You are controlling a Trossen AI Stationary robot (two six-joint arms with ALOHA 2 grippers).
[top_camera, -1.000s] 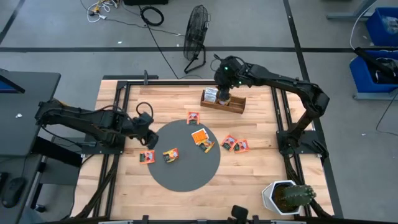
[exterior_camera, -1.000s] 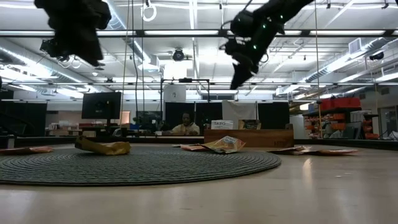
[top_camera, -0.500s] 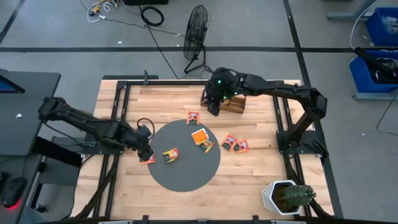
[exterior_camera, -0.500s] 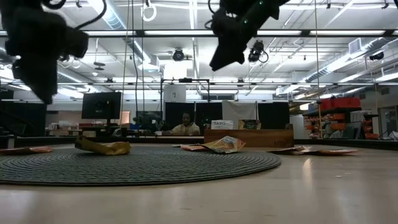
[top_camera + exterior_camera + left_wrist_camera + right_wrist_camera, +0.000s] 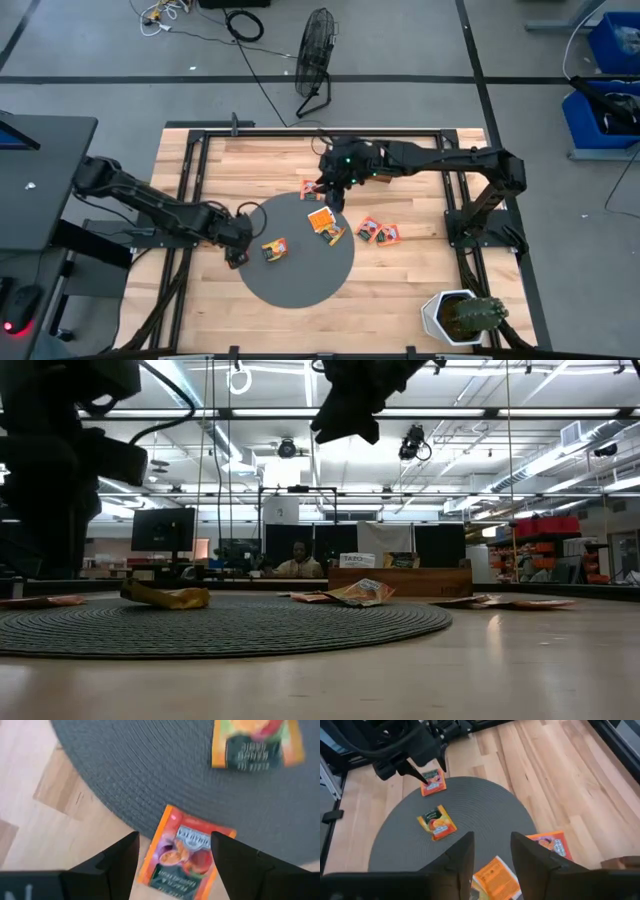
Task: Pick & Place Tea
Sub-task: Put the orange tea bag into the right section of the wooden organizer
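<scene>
Wood table (image 5: pixel 410 270), grey mat (image 5: pixel 300 280), workshop behind

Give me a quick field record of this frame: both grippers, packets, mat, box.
left gripper: open, fingers straddling an orange tea packet at the mat's left edge
right gripper: open, empty, above the mat's upper part
mat: grey round mat, centre of the table
packets on mat: yellow-orange one; orange pile
packets off mat: one at the upper edge; two to the right
box: wooden box at the far side, partly hidden by the right arm from above
</scene>
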